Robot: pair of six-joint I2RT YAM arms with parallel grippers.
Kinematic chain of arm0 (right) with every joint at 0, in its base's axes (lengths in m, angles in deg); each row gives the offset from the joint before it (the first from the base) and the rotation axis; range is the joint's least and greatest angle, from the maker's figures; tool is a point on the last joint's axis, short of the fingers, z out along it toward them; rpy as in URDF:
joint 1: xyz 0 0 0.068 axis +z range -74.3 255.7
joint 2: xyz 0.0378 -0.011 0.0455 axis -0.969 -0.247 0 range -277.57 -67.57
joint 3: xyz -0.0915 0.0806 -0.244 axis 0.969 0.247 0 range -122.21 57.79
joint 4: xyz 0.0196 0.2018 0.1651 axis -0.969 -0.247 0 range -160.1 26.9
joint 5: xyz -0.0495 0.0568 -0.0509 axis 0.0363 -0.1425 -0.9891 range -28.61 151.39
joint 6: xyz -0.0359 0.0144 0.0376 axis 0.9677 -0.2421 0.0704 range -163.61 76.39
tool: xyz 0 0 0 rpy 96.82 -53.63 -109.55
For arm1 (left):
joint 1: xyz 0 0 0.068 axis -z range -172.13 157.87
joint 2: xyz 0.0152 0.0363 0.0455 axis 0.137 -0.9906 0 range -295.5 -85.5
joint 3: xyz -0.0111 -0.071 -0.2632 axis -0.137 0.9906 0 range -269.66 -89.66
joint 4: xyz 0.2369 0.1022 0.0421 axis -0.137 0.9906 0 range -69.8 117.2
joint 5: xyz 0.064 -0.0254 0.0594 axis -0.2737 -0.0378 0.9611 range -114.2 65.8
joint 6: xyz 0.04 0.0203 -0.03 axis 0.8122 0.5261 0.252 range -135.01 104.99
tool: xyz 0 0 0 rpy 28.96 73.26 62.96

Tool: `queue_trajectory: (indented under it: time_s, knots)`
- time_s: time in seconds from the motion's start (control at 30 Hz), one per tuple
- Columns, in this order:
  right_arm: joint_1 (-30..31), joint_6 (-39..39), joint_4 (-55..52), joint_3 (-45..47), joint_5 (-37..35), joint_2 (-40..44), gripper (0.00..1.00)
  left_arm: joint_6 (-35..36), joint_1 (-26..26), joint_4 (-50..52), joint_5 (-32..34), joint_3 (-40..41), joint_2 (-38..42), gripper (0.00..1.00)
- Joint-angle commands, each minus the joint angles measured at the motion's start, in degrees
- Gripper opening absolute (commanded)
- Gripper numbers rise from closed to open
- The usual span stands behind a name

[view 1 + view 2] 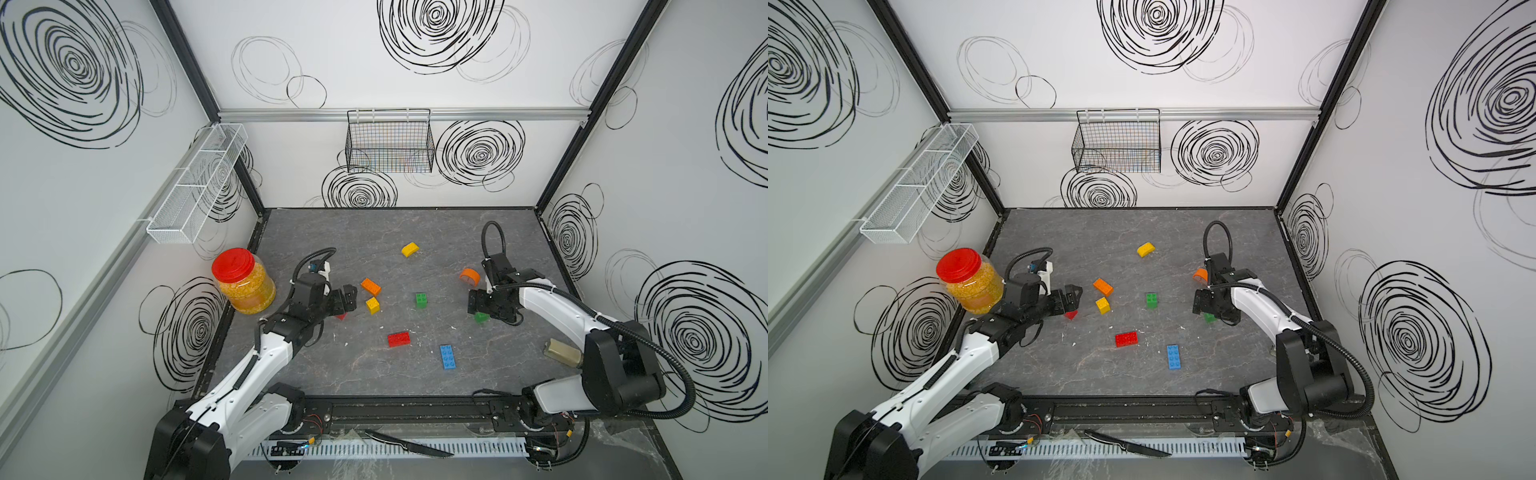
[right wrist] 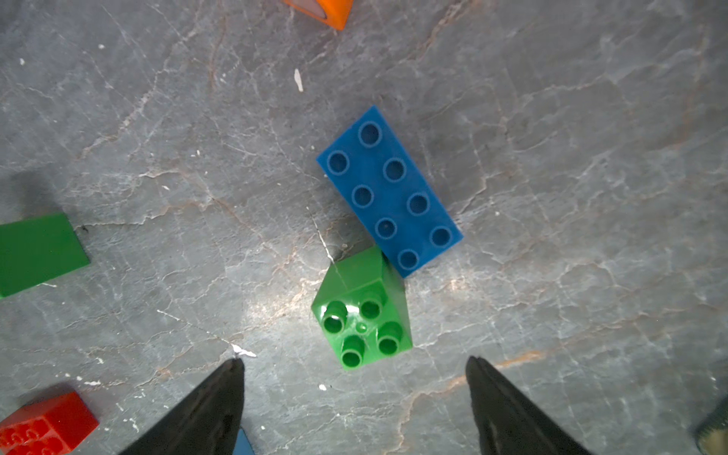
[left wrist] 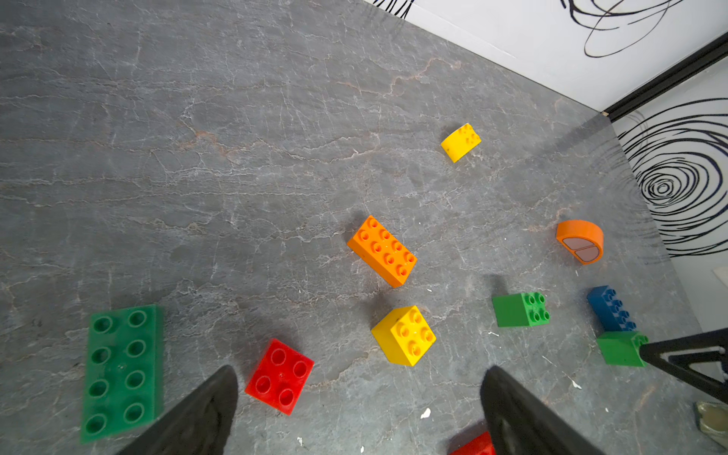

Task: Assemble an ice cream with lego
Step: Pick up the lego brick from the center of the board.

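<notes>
The left hand (image 1: 351,298) hangs over the left side of the tabletop (image 1: 332,232), its fingers (image 3: 205,405) spread wide and gripping nothing. Right below it a red square (image 3: 279,376) lies studs up, close to one finger but untouched. A flat green plate (image 3: 122,372) lies beside that. In both top views the arm hides the plate. Just ahead of this hand sit a yellow square (image 1: 372,305) and an orange brick (image 1: 370,286), near each other but apart.

The right hand (image 2: 354,365) hangs over the right side, its fingers likewise parted with nothing between them. A green brick (image 2: 364,311) stands just off the fingertips, studs up, one corner against the end of a blue brick (image 2: 388,189) that lies flat. Seen from above, the hand covers that blue brick and most of the green one.

An orange dome (image 1: 470,276) lies close behind the right hand, and a yellow brick (image 1: 409,249) lies alone farther back. Between the two hands stands a second green brick (image 1: 421,300). Nearer the front, a red brick (image 1: 398,339) and another blue brick (image 1: 447,356) lie apart from the rest. Every piece lies loose and single on the tabletop.

A red-lidded jar (image 1: 243,280) stands at the left edge, and a knife (image 1: 409,444) lies in front of the arm bases.
</notes>
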Motion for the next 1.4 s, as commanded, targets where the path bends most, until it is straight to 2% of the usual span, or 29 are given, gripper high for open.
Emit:
queue_trajectory:
  time_s: [0.0,0.27,0.67,0.77,1.13,1.37]
  knots:
    - [-0.2,2.4,2.0,0.4,0.6,-1.9,0.91,0.0,0.3,-2.2,0.1,-1.0,-0.3,0.99]
    - [0.6,3.8,3.7,-0.5,2.3,-4.5,0.9,0.2,0.4,-1.6,0.6,-1.0,0.0,0.99]
    - [6.6,1.6,3.1,-1.9,0.8,-6.5,0.89,0.6,0.4,-1.4,0.9,-0.8,0.4,0.99]
    - [6.3,0.4,2.0,-2.5,-2.1,-7.0,0.85,0.7,0.3,-1.3,0.8,-0.7,0.5,0.99]
    - [6.0,-2.3,1.1,-5.1,-4.6,-8.3,0.68,0.9,0.4,-0.5,0.9,-0.5,1.1,0.99]
    - [6.1,-2.8,0.6,-5.4,-5.2,-9.5,0.62,1.5,0.3,0.2,1.1,-0.7,1.4,0.99]
